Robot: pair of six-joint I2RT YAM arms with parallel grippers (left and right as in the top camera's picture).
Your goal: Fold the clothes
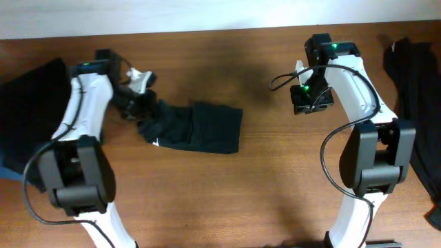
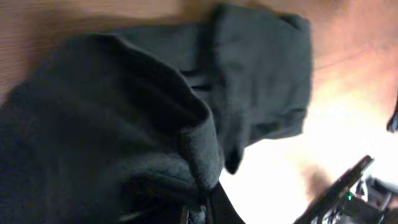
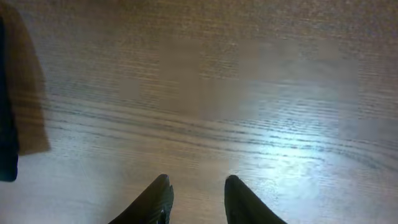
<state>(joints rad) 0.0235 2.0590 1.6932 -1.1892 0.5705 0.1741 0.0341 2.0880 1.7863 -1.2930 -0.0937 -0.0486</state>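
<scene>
The whole setup sits on a brown wood-grain tabletop [image 1: 262, 193], with a pale strip [image 1: 207, 14] running along its far edge. Over at the left edge there's a heap of black fabric [image 1: 27, 96], and a bit of something blue [image 1: 5, 172] peeks out on its near side.

The left gripper [image 1: 136, 107] is clamped tight on a bunched-up edge of the soft matte black shirt [image 1: 200, 127]. The shirt lies crumpled on the wood a little left of centre, and its small white logo [image 1: 157, 143] shows on the near side.

Right of centre the wood catches a bright glare, and the right gripper [image 3: 198, 183] hovers over it with its fingers apart. Another long dark garment [image 1: 413, 89] lies along the right edge of the table.
</scene>
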